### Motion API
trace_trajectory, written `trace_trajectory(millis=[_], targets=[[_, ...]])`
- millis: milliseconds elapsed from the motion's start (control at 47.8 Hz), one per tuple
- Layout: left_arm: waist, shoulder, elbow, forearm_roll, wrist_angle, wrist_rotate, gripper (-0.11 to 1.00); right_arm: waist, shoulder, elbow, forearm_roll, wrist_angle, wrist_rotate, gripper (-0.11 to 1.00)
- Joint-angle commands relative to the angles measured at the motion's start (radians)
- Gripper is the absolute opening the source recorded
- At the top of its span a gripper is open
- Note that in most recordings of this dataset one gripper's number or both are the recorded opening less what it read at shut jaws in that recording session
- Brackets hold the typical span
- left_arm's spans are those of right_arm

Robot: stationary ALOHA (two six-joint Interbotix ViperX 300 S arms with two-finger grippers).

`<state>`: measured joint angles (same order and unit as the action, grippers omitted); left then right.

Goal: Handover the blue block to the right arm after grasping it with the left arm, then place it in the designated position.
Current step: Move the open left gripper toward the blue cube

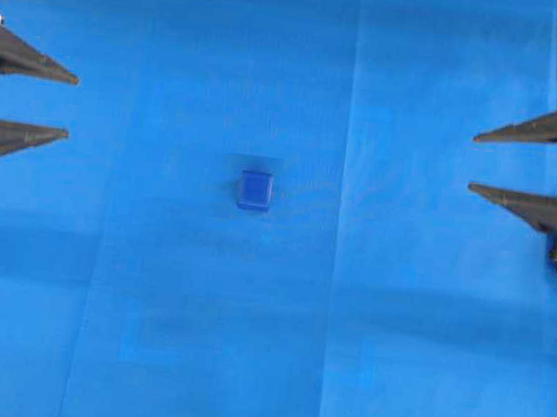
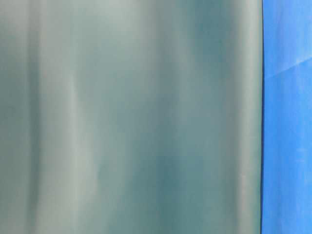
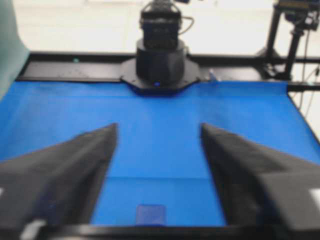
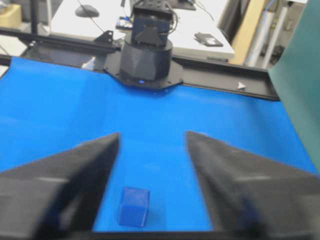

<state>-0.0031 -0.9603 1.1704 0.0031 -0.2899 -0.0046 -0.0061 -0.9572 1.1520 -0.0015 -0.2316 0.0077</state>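
The small dark blue cube with rounded edges [image 1: 254,190], the blue block of the task, sits flat on the bright blue cloth [image 1: 143,334] near the middle of the overhead view, a shade darker than the fabric under it and casting a faint shadow around itself. It stands alone, well apart from both grippers and roughly midway between them. The left gripper [image 1: 72,105], two long pointed black fingers at the left edge, has its jaws spread wide with nothing between them; the right gripper [image 1: 473,163], at the right edge, is likewise released and empty, its tips pointing toward the centre. From the left wrist camera the block [image 3: 150,214] appears blurred and low in the picture, between the two dark fingers [image 3: 65,175] and partly cut off by the bottom of the gripper body, so only its top face shows. The right wrist camera gives the clearer look: the block [image 4: 133,206] shows its top and two side faces, with softened corners, lying nearer that gripper's left-hand finger [image 4: 60,185] than the other. Each wrist view also shows the opposite arm's black round base [image 3: 159,62] at the far edge of the cloth, which the overhead view does not. The table-level view is almost wholly filled by a smooth grey-green surface [image 2: 126,117], with only a strip of blue cloth [image 2: 287,117] at its right side; neither block nor grippers appear there.
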Motion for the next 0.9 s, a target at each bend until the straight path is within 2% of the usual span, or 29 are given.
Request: trace_trajectory(millis=[0, 63, 125, 314, 418, 690, 878], targets=[[0.000, 0.006, -0.017, 0.002, -0.009, -0.002, 0.76, -0.002, 0.006, -0.029, 0.005, -0.005, 0.000, 0.72], [0.000, 0.006, -0.017, 0.002, -0.009, -0.002, 0.89, -0.003, 0.005, -0.031, 0.005, -0.003, 0.002, 0.88], [0.000, 0.006, -0.017, 0.003, -0.009, -0.002, 0.93, -0.003, 0.005, -0.031, 0.006, -0.003, 0.002, 0.95], [0.003, 0.018, -0.018, 0.002, -0.018, -0.002, 0.92, -0.005, 0.006, -0.031, 0.006, -0.003, 0.000, 0.96], [0.011, 0.060, -0.028, 0.002, -0.063, -0.002, 0.92, -0.005, 0.006, -0.031, 0.006, -0.006, 0.000, 0.96], [0.032, 0.264, -0.109, 0.002, -0.172, -0.002, 0.92, -0.005, 0.011, -0.031, 0.006, -0.008, 0.000, 0.96], [0.032, 0.433, -0.204, 0.002, -0.216, -0.002, 0.92, -0.005, 0.012, -0.031, 0.006, -0.005, 0.000, 0.96]])
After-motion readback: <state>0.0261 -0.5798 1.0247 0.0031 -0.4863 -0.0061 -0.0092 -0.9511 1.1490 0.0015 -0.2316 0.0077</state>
